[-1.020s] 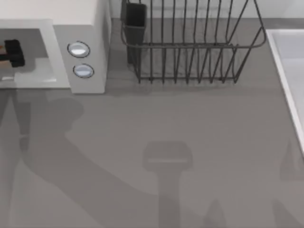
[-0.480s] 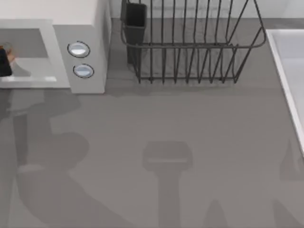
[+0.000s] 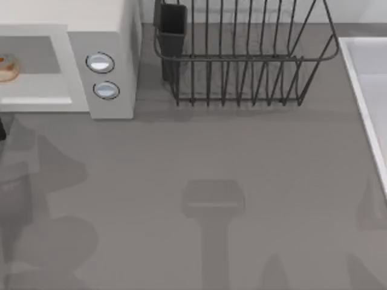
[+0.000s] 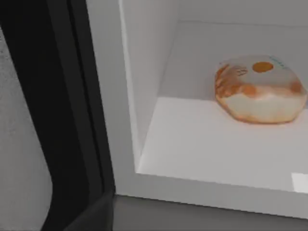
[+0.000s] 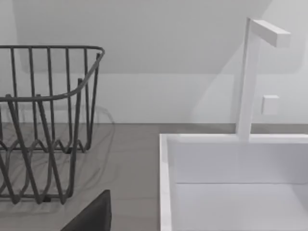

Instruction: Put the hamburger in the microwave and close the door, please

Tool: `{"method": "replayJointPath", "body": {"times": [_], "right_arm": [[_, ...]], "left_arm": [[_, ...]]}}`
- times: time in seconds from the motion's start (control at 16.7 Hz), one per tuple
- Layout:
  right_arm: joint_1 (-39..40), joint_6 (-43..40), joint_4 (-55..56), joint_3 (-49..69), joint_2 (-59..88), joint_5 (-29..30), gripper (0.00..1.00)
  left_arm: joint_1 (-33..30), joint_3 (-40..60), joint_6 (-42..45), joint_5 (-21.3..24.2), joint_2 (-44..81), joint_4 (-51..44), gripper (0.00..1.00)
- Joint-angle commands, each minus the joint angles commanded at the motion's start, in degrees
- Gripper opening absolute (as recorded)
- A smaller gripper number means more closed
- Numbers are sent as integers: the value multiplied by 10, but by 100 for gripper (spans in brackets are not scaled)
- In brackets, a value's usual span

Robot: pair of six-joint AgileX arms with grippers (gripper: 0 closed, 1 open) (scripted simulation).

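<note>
The hamburger (image 3: 6, 67) lies on the floor of the cream-white microwave (image 3: 112, 30) at the table's far left, touched by nothing. In the left wrist view the tan-and-orange hamburger (image 4: 260, 91) sits well inside the microwave's cavity (image 4: 192, 154). The door (image 4: 24, 144) stands open beside the cavity, showing its grey speckled window and a dark inner frame. A dark sliver of my left gripper (image 3: 1, 128) shows at the left edge, in front of the microwave. One of its fingers (image 4: 91, 216) pokes into the wrist view outside the opening.
A dark wire dish rack (image 3: 242, 60) stands at the back centre, right of the microwave's two dials (image 3: 100, 63). A white sink (image 3: 369, 96) with a faucet (image 5: 250, 77) lines the right side. One finger (image 5: 91, 211) of my parked right gripper points between rack and sink.
My left gripper has drawn back out of the microwave cavity toward the table's front left. The hamburger it carried in now rests alone on the cavity floor.
</note>
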Motion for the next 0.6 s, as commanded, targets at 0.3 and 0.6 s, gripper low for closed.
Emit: {"method": "replayJointPath", "body": {"times": [0.3, 0.6], "right_arm": [[0, 0, 0, 0, 0, 0, 100], [0, 0, 0, 0, 0, 0, 100]], "left_arm": [[12, -78, 5, 6, 7, 2, 100], [13, -88, 5, 6, 15, -4, 100]]}}
